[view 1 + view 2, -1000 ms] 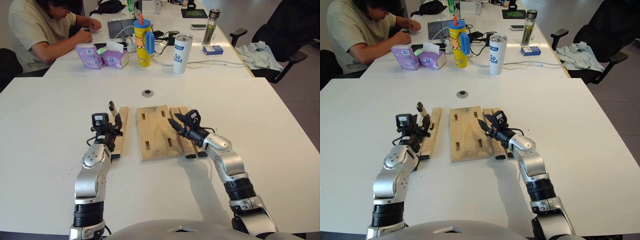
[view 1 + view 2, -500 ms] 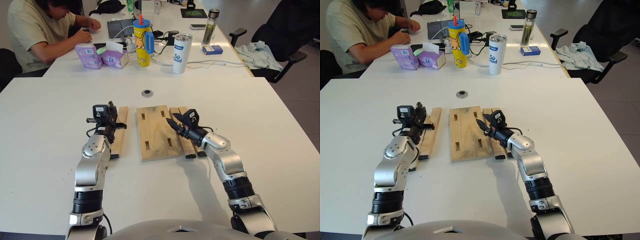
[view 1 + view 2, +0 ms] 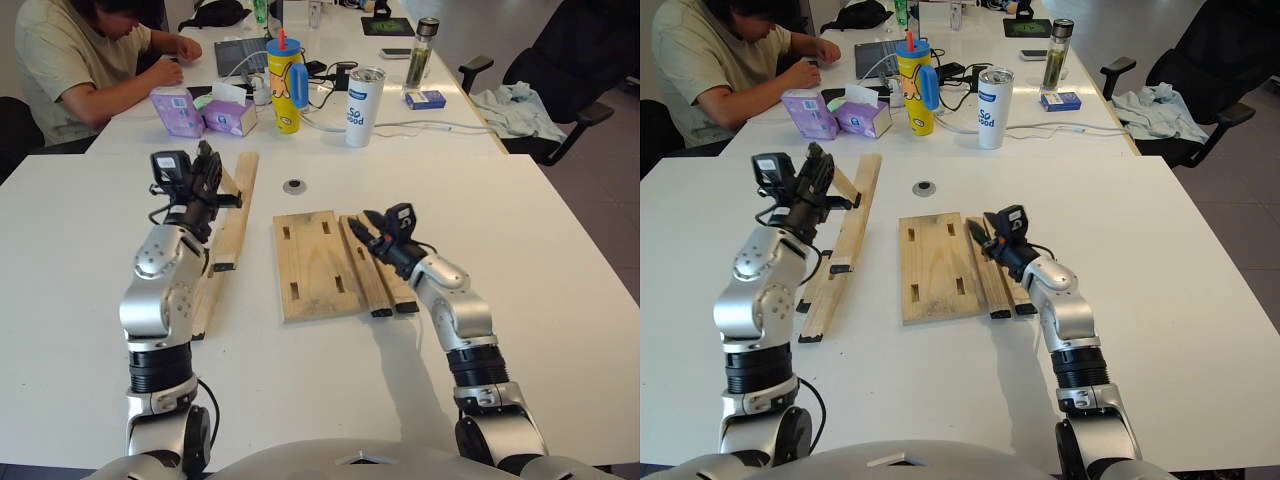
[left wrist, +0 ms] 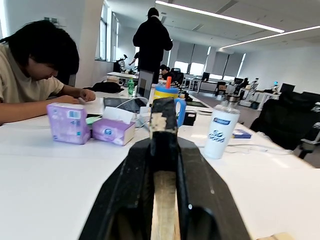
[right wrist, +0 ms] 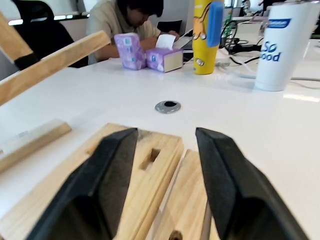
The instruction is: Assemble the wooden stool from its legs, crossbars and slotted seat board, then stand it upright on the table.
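The black two-fingered right pincer (image 3: 362,224) hangs released, its jaws apart and holding nothing, just above the two pale wooden bars with dark end caps (image 3: 385,285) that lie flat on the white table (image 3: 520,230). A second ago it was nearer, over the right edge of the flat pale wooden seat board with four slots (image 3: 312,265). Now it has shifted a little to the right and farther away. The board lies in the same place, just beside the two bars.

The larger change is on the other side. The black left pincer (image 3: 210,178) is clenched on a short crossbar joined to the long pale wooden leg piece (image 3: 236,212), which was lying flat beside the board. The arm has now raised it, and the far end is tilted up and away from the board. The near end stays low; I cannot tell if it touches the table.

I judge that the assembly is only beginning: one leg piece is picked up, and nothing stands in the slots yet.
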Motion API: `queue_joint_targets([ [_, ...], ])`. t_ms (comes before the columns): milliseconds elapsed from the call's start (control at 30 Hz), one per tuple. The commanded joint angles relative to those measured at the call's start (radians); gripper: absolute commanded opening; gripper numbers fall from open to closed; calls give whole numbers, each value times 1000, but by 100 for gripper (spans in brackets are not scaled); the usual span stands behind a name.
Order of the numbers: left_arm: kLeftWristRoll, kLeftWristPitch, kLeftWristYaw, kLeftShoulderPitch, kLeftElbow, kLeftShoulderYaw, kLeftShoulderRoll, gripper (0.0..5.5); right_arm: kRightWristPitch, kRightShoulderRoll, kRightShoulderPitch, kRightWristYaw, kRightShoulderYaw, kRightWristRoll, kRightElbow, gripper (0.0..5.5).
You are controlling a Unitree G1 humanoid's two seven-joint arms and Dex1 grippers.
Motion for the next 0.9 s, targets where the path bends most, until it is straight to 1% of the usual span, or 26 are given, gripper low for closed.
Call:
queue_joint_targets([
  [33,-177,50,-134,-77,55,65,42,41,137,-3,-49,89,-115,223,-23,284],
  [100,-255,79,-202,-106,82,82,70,41,243,-12,-68,129,-168,358,-38,317],
  [267,-460,197,-319,-179,132,118,112,41,508,-61,-95,219,-246,638,-44,400],
  [400,-599,282,-373,-224,171,135,128,41,615,-80,-130,207,-305,761,5,463],
  [533,-734,363,-374,-250,197,157,124,41,679,-88,-165,198,-331,849,1,530],
  [600,-800,404,-359,-257,212,164,117,41,705,-88,-177,191,-336,890,-10,540],
  [900,-948,491,-301,-261,246,142,95,41,786,-85,-210,160,-357,1071,-29,540],
])
